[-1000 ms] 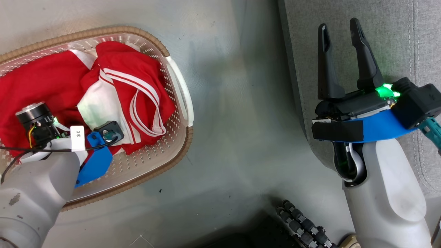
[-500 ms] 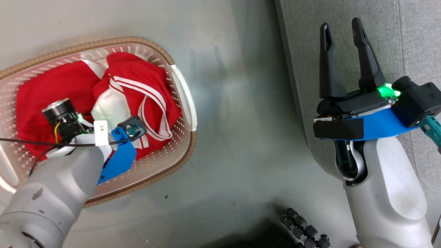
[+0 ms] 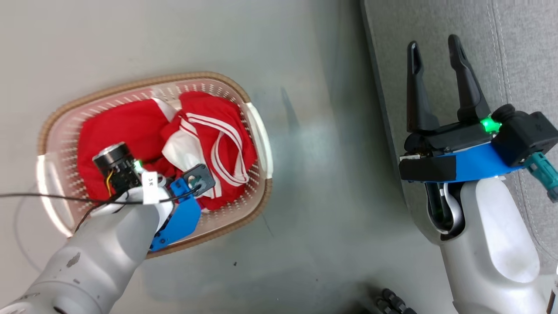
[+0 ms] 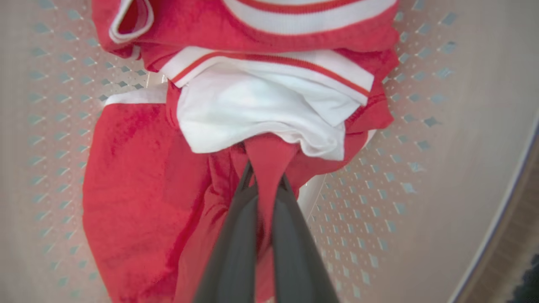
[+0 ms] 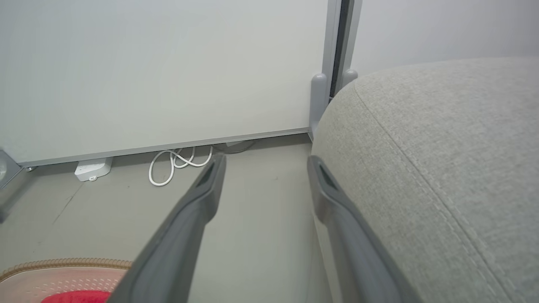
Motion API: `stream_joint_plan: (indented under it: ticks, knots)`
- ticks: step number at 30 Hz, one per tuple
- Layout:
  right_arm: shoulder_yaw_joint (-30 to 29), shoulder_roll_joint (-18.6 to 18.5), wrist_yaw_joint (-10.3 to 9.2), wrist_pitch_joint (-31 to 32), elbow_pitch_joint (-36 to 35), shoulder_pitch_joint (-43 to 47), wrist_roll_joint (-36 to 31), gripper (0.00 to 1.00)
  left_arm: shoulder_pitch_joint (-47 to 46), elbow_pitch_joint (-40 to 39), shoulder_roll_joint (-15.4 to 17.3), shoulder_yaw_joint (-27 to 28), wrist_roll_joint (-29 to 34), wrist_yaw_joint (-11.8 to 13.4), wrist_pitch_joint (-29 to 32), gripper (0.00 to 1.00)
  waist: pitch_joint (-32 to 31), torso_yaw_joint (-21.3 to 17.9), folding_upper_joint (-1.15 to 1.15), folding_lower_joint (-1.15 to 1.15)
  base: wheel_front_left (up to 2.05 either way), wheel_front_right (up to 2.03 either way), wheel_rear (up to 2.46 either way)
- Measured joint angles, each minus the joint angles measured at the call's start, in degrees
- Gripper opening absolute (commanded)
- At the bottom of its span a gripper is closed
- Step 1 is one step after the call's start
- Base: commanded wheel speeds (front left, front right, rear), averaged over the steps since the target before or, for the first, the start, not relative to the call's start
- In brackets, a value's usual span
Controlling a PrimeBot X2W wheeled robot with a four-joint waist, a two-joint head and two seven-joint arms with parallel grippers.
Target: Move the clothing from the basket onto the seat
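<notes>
The left gripper [image 4: 266,176] pinches a fold of the red clothing [image 4: 139,181], jaws closed tight on the fabric, low inside the cream basket [image 3: 144,83] on the floor [image 3: 305,131]. The right gripper [image 3: 433,43] hovers empty, jaws spread wide, above the grey seat [image 3: 527,52] edge.

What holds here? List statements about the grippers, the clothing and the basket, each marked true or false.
1. The left gripper is shut on a fold of the red clothing. True.
2. The right gripper holds a garment. False: it is open and empty.
3. The red clothing lies in the laundry basket. True.
4. The laundry basket stands on the grey seat. False: it stands on the floor beside the seat.
</notes>
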Motion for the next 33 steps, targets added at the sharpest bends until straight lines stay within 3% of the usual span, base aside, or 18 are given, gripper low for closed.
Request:
stream_joint_plan:
  ticks: [6,33]
  knots:
    - [-0.71,0.01,0.00,0.00,0.77,1.30,-1.58,1.00,1.68,-0.91,0.00,-0.02,-2.36,0.00,-3.47,0.00,-3.74,2.19,0.00,0.00,0.00,0.00,0.00]
    - [-3.34,-0.32,0.00,0.00,3.44,8.82,-5.64,1.00,4.96,-3.07,-6.31,2.26,-14.28,0.27,-17.66,0.00,-20.37,11.51,0.00,-0.01,0.00,0.00,0.00]
